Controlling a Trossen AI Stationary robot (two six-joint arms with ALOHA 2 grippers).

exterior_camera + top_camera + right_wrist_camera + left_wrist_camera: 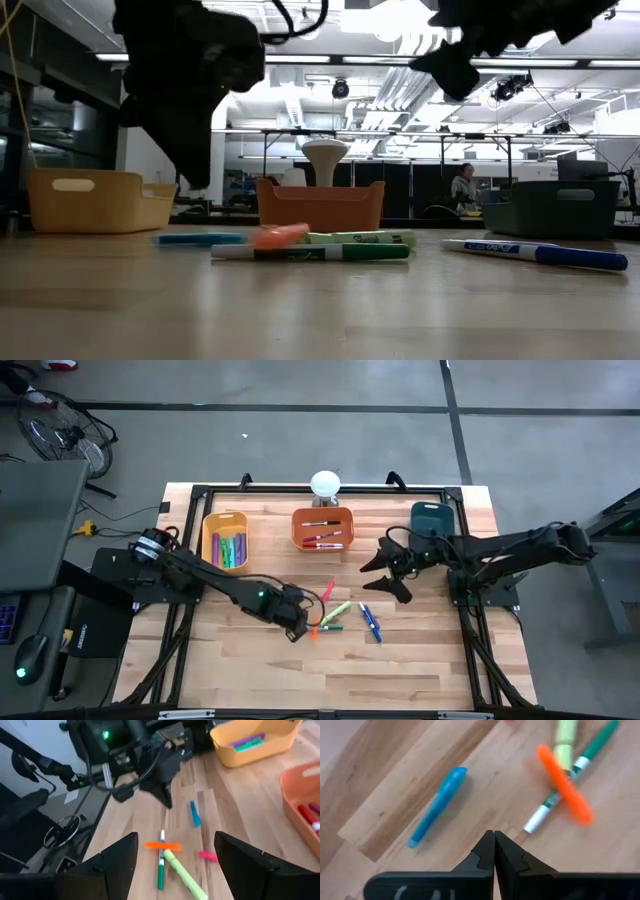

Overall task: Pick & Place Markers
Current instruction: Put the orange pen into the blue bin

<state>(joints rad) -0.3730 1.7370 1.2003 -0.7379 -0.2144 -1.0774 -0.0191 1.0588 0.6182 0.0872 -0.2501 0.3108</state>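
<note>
The loose markers (340,615) lie in a small bunch in the middle of the table (400,670), the left tool (494,842) hangs pinched shut and empty just beside them, and the right tool (385,572) moves part open near the teal bin (432,518).

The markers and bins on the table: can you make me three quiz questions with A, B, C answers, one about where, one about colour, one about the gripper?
1. Where is the orange marker?
A. lying across the green marker
B. in the teal bin
C. held up in the air

2. What colour is the middle bin?
A. yellow
B. orange
C. teal

3. How is the left gripper?
A. open wide
B. shut on a marker
C. shut, holding nothing

Answers: 1 A, it crosses the green one on the wood. 2 B, it sits between the yellow and teal bins. 3 C, fingers meet with nothing between.
</note>
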